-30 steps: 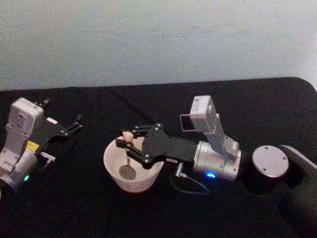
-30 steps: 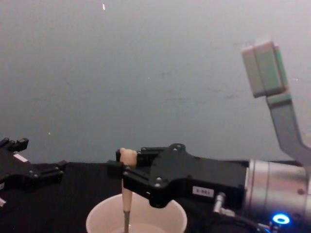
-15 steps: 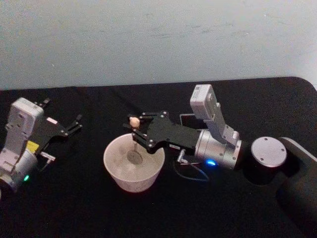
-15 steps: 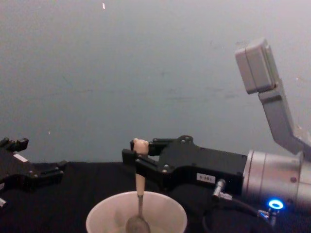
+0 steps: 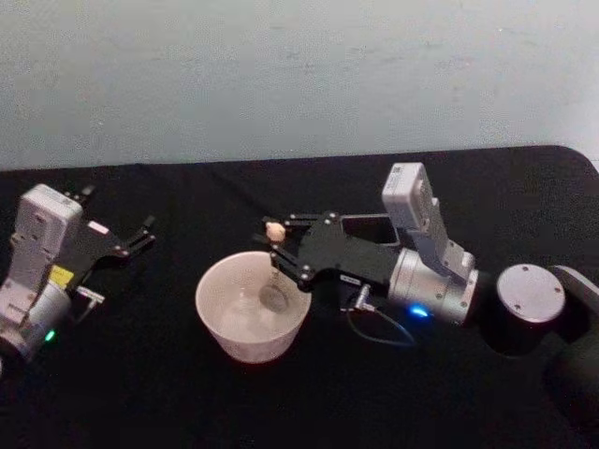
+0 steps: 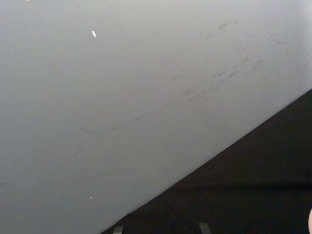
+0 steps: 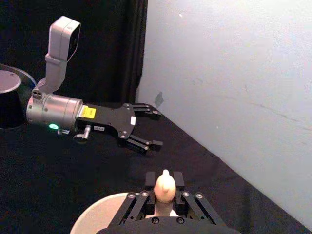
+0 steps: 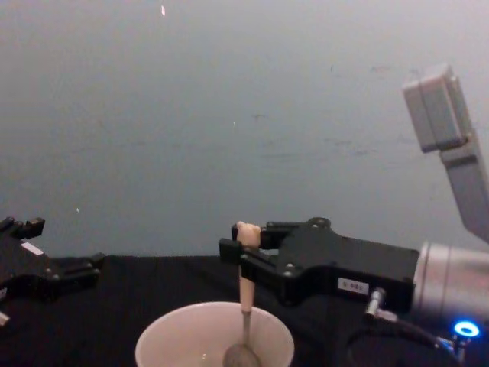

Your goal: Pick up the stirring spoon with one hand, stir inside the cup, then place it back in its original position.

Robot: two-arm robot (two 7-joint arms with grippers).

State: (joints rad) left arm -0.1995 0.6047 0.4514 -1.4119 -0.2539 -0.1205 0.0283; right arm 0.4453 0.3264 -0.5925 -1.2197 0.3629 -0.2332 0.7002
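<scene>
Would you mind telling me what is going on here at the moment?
The right tool holds the stirring spoon upright by its beige handle, with the metal bowl down inside the cup, toward the cup's right side. The left tool is off to the left over the black table, open and holding nothing.

Plain pale grey-blue wall (image 5: 299,75) with faint scuff marks, black tabletop (image 5: 187,402) meeting its base
</scene>
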